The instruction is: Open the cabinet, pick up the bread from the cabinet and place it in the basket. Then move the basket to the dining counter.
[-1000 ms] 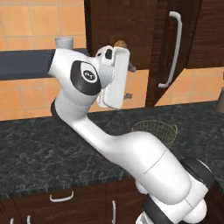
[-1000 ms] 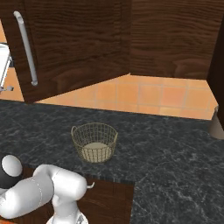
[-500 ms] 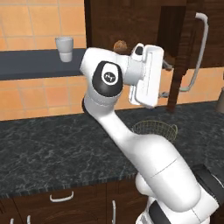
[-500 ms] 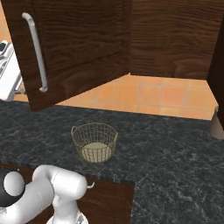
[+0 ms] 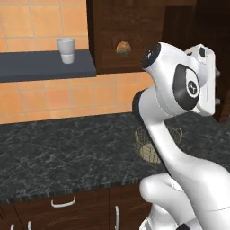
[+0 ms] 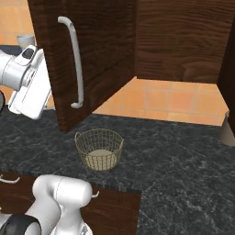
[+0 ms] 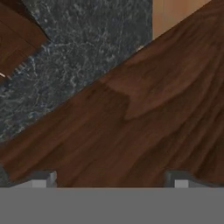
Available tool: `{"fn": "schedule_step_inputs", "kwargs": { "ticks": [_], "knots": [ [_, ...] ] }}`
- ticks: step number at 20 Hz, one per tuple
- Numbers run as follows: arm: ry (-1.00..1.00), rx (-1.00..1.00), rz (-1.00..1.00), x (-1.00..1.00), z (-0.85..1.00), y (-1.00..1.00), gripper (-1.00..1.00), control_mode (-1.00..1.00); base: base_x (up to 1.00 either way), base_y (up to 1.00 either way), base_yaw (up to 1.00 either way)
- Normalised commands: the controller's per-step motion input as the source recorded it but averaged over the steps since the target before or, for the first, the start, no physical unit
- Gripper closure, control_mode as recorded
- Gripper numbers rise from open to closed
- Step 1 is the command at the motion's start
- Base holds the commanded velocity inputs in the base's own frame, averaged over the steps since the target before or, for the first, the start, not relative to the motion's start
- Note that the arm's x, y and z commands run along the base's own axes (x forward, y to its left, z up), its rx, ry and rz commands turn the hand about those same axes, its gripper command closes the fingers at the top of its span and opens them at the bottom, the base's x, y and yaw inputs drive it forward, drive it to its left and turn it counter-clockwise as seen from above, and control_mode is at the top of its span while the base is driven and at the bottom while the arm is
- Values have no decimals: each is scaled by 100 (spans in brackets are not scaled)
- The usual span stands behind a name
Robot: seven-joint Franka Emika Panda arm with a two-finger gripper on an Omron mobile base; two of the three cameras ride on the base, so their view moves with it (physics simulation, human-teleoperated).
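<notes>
The cabinet is seen with its door swung partly open, the long silver handle standing upright, its axis vertical. In the left base view the door is largely hidden behind the arm, and the basket is partly covered by the arm's lower link. The bread is made out as a small rounded bun inside the cabinet, too small for its long axis to be told. In the right base view the basket is seen whole on the black countertop, just below the door's lower edge. The gripper is held with its fingertips wide apart, nothing between them, facing brown wood grain close up. A white cup stands on a dark shelf. No writing can be read anywhere.
</notes>
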Motion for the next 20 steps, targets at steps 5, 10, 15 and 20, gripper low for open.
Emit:
{"fn": "schedule_step_inputs", "kwargs": {
  "ticks": [5,10,15,20],
  "knots": [
    [1,4,8,12,0,-58,-100,-100,0,0,0],
    [5,1,0,34,0,-59,-100,-100,0,0,0],
    [12,0,0,33,-2,-36,-100,-100,0,0,0],
    [-1,0,-16,0,-15,71,-100,-100,0,0,0]
  ]
}}
